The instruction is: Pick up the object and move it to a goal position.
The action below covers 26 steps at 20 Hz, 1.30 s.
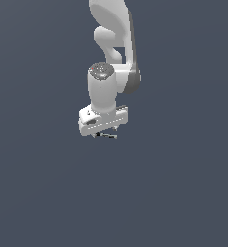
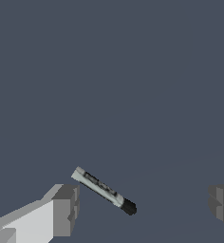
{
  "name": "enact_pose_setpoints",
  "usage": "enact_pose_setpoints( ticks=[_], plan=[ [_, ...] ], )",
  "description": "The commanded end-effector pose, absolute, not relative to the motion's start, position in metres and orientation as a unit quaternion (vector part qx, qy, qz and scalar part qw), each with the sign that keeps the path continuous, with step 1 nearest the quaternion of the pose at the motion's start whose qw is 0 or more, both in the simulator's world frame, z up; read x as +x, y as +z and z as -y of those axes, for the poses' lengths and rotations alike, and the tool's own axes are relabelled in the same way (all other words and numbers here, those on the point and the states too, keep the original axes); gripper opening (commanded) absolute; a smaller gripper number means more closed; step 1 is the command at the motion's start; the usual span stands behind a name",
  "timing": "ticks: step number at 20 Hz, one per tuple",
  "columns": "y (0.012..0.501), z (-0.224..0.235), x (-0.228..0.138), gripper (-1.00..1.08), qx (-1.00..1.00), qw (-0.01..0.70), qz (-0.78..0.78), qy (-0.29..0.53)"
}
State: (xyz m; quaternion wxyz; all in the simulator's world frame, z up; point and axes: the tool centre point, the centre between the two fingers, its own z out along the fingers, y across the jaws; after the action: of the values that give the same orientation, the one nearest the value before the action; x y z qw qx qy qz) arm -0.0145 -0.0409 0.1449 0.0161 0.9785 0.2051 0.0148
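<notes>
With the fingers spread wide and holding nothing, the rod lies slantwise between them, nearer one finger, seemingly on the worktop, so centre over its middle, lower fully, then close square across it.

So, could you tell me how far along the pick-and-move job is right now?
Done: the arm is down over the small rod, with the gripper around it. In hand: the jaws stand wide apart, the rod lying between them, nearer one finger and not gripped. Left: closing, lifting and carrying it to the goal, which no view shows.
</notes>
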Motion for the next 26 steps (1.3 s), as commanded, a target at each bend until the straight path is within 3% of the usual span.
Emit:
enact_pose_setpoints(
  ticks=[1, 26],
  plan=[
    [0.138, 0.042, -0.019, 1.0, 0.971, 0.017, -0.24, 0.012],
    [0.075, 0.046, -0.069, 1.0, 0.83, 0.007, -0.558, -0.001]
  ],
)
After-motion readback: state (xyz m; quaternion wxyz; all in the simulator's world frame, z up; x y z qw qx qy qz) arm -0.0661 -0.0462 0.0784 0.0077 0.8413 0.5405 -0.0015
